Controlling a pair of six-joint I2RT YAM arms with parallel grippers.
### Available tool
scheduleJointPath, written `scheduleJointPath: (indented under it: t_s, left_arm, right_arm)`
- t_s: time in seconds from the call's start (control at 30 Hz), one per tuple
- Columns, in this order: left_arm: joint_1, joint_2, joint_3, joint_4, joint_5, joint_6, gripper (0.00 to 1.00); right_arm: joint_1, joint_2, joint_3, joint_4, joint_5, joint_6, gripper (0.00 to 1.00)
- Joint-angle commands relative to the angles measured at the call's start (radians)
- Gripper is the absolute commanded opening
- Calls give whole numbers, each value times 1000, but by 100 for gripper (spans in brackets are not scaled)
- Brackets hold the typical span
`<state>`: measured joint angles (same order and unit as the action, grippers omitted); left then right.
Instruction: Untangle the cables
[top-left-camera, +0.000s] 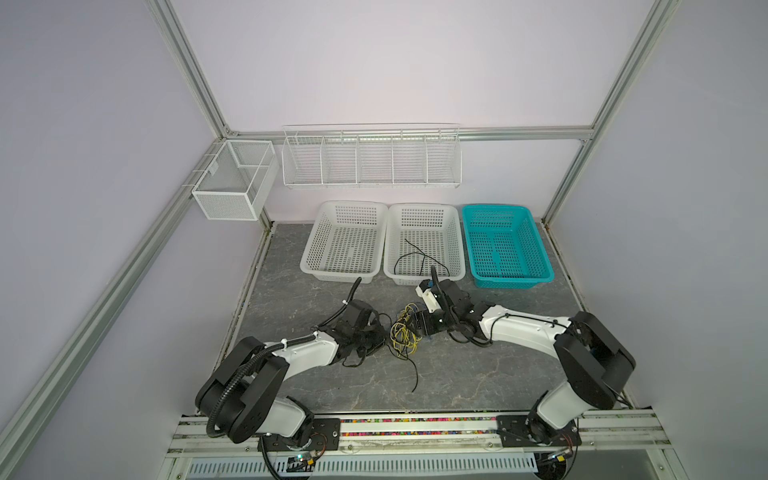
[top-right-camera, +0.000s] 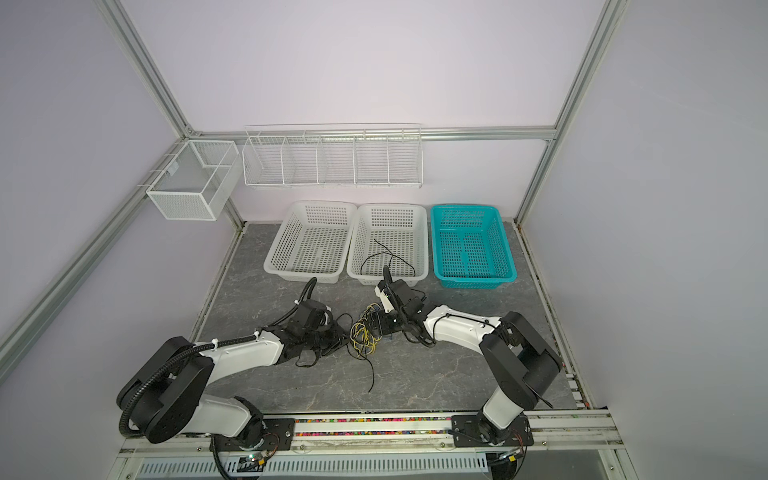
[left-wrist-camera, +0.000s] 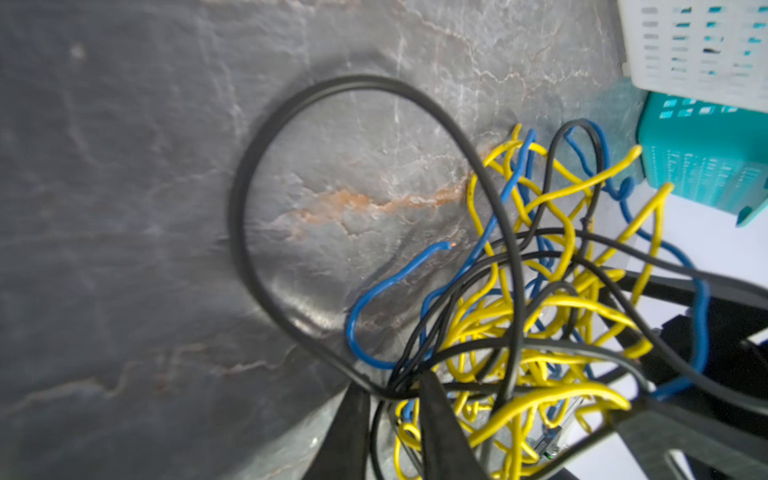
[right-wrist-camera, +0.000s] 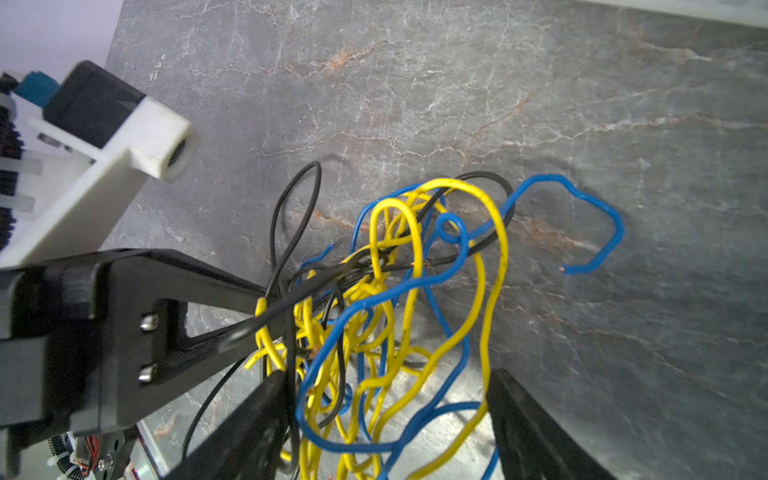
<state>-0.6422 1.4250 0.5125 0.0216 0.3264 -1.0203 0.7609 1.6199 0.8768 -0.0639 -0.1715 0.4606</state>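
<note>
The cables (top-left-camera: 404, 334) are a knot of yellow, blue and black wires on the grey tabletop between the two grippers, seen in both top views (top-right-camera: 365, 334). My left gripper (left-wrist-camera: 392, 399) has its jaws drawn to a narrow gap, with black strands (left-wrist-camera: 388, 390) between the tips and a black loop (left-wrist-camera: 249, 199) arching out over the table. My right gripper (right-wrist-camera: 395, 424) stands open; its fingers (right-wrist-camera: 257, 424) flank the tangle (right-wrist-camera: 374, 332), which hangs loosely between them. A blue end (right-wrist-camera: 598, 232) sticks out free. One separate black cable (top-left-camera: 419, 259) lies in the middle white basket (top-left-camera: 390, 232).
A second white basket (top-left-camera: 309, 266) and a teal basket (top-left-camera: 540, 249) flank the middle one along the back. A wire shelf (top-left-camera: 370, 158) and a mesh box (top-left-camera: 232, 183) hang on the walls. A black cable tail (top-left-camera: 415, 374) trails toward the table's front.
</note>
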Motion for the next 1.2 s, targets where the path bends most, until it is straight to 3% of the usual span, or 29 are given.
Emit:
scheduleJointPath:
  t_s: [0.0,0.47,0.8,1.17]
  left_arm:
    - [-6,-35,17,-11,3,-3,17]
    - [-5,-160,58,-174,-30,59,7]
    - [-4,-316,180,-418,-129,151,0]
    - [-4,-467,310,-606,-259,229,0]
  right_arm:
    - [11,20,-12,-26,7,13,77]
    - [11,14,-10,-51,62,12,77]
    - [11,-9,-17,-45,65,7,78]
    - [11,-64,-48,-16,58,0,78]
